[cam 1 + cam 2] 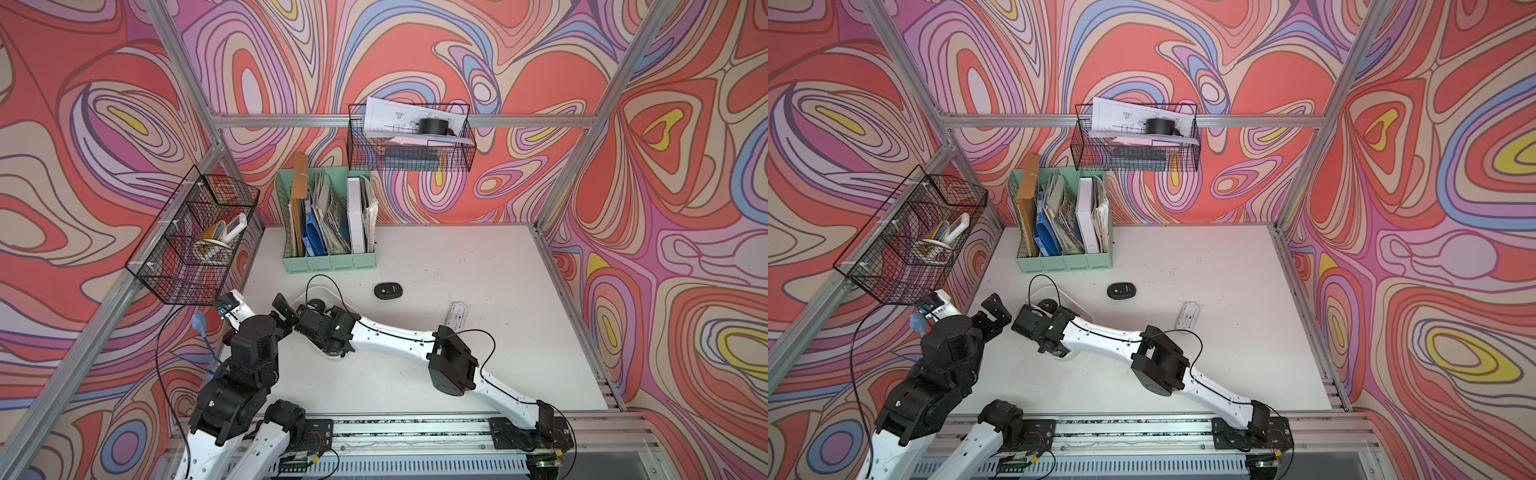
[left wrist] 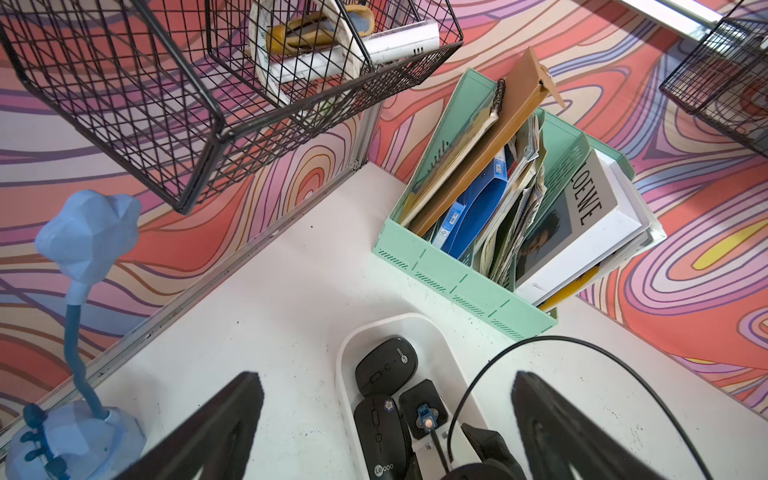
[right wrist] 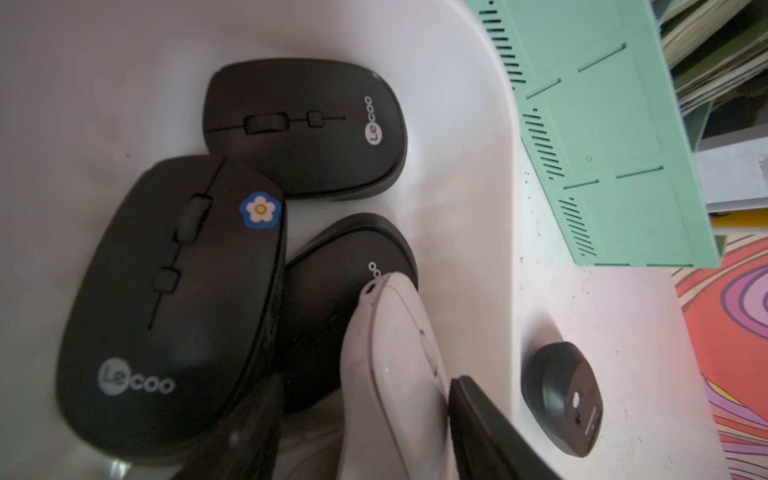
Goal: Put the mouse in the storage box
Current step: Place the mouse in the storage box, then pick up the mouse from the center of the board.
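The storage box (image 2: 345, 353) is a low white bin in front of the green organiser; in both top views my right arm covers most of it. Three black mice lie inside: one with a flower sticker (image 3: 166, 291), one by the end wall (image 3: 303, 129), one partly buried (image 3: 345, 257). A white mouse (image 3: 395, 374) stands on edge in the box between the fingers of my right gripper (image 3: 365, 382). One finger touches it; a gap shows at the other. My left gripper (image 2: 384, 378) hangs wide open above the box, holding nothing. Another black mouse (image 1: 387, 290) lies belly-up on the table.
A mint-green file organiser (image 1: 328, 232) full of folders stands behind the box. Black wire baskets hang on the left wall (image 1: 195, 237) and the back wall (image 1: 409, 137). A blue lamp (image 2: 83, 232) stands at the left edge. A white oblong item (image 1: 457, 316) lies right of centre.
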You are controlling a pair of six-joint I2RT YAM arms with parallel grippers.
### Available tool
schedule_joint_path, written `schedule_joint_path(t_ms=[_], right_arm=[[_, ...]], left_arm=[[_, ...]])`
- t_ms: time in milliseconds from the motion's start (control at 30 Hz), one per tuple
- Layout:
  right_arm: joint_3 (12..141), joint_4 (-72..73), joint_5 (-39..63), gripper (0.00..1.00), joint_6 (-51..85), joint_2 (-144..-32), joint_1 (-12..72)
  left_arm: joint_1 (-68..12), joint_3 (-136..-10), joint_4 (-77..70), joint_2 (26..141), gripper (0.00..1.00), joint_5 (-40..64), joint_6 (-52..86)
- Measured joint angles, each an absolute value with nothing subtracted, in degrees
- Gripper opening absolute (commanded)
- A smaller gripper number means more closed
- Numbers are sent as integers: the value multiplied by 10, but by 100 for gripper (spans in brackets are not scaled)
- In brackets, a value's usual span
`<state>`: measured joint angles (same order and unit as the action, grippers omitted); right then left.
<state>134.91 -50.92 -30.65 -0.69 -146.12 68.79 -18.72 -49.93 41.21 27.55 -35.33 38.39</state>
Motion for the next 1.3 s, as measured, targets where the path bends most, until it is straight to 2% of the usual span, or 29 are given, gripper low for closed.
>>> schedule_joint_path(t_ms=[233, 533, 800, 1067, 1167, 1300], right_arm=[[1265, -491, -250, 67, 52, -1348, 677], [1051, -429, -214, 67, 150, -1139, 614], [854, -398, -190, 68, 233, -996, 515], [717, -380, -173, 71, 290, -847, 391], [672, -374, -157, 73, 305, -804, 336], [624, -367, -135, 81, 317, -769, 272]], left_arm=[[-187, -499, 412, 277, 99, -350, 384], [-187, -515, 412, 323, 99, -302, 372], [-187, -569, 411, 448, 99, -200, 360], [-192, -625, 411, 595, 99, -31, 354], [-228, -655, 413, 673, 99, 11, 351], [-312, -692, 413, 774, 99, 48, 341]])
